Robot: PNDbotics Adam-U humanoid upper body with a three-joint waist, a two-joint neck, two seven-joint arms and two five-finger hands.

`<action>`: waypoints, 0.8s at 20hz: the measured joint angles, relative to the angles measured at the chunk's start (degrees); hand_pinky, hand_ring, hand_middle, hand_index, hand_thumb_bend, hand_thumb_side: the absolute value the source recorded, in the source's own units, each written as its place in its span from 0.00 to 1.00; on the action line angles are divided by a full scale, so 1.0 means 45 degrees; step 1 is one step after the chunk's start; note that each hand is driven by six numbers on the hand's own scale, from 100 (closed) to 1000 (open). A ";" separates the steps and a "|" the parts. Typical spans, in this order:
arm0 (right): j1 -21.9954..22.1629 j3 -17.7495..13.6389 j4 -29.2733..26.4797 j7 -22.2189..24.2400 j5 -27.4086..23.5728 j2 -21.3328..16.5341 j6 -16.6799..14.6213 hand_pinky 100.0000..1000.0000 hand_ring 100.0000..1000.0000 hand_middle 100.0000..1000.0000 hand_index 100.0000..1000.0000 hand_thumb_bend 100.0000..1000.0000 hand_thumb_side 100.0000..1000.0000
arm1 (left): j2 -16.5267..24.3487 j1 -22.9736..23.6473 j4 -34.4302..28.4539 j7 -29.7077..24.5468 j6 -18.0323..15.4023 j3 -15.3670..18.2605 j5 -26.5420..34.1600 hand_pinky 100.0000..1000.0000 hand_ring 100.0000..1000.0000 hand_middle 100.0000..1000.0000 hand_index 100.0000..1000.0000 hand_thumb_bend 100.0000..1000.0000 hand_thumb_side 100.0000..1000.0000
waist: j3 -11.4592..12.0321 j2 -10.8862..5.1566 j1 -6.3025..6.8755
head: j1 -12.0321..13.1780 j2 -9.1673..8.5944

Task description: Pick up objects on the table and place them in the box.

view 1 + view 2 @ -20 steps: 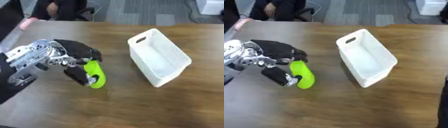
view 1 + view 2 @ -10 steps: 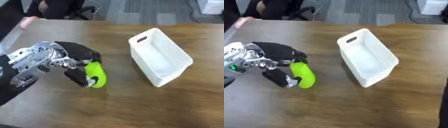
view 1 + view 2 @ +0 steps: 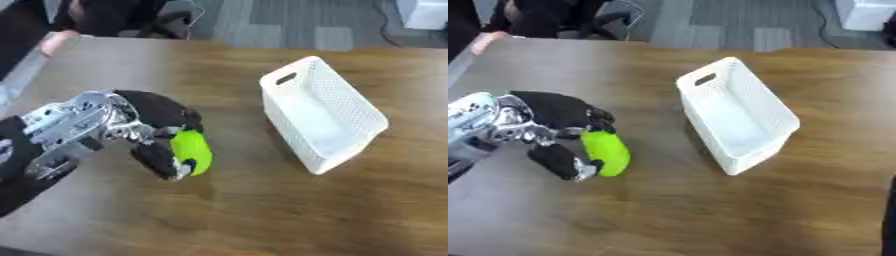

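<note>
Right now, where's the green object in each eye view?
Left eye view: green object left of centre, held in the left hand.
Right eye view: same object, further left and slightly lower.
Shared landmark: the white box lies to its right in both, apart from it.

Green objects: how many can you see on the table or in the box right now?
1. The green object is held in the left hand, fingers curled round it, left of the white box, which looks empty.
</note>
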 measured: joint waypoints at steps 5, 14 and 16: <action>0.0000 -0.0001 0.0000 0.0018 -0.0059 0.0000 0.0018 0.20 0.24 0.29 0.44 0.00 1.00 | -0.0001 0.0202 0.0000 0.0000 0.0004 -0.0122 -0.0067 1.00 1.00 1.00 1.00 0.76 0.79 | 0.0000 0.0014 -0.0009 | 0.0098 0.0000; 0.0000 -0.0004 0.0000 0.0049 -0.0078 0.0000 0.0049 0.20 0.25 0.29 0.44 0.00 1.00 | 0.0003 0.0544 0.0223 0.0037 0.0518 -0.0457 0.0284 1.00 1.00 1.00 1.00 0.55 0.43 | 0.0001 0.0014 -0.0012 | 0.0224 0.0000; 0.0000 -0.0004 0.0000 0.0051 -0.0081 0.0000 0.0051 0.20 0.25 0.29 0.44 0.00 1.00 | 0.0007 0.0565 0.0402 0.0061 0.0788 -0.0587 0.0481 1.00 1.00 1.00 1.00 0.55 0.41 | 0.0001 0.0014 -0.0016 | 0.0274 0.0000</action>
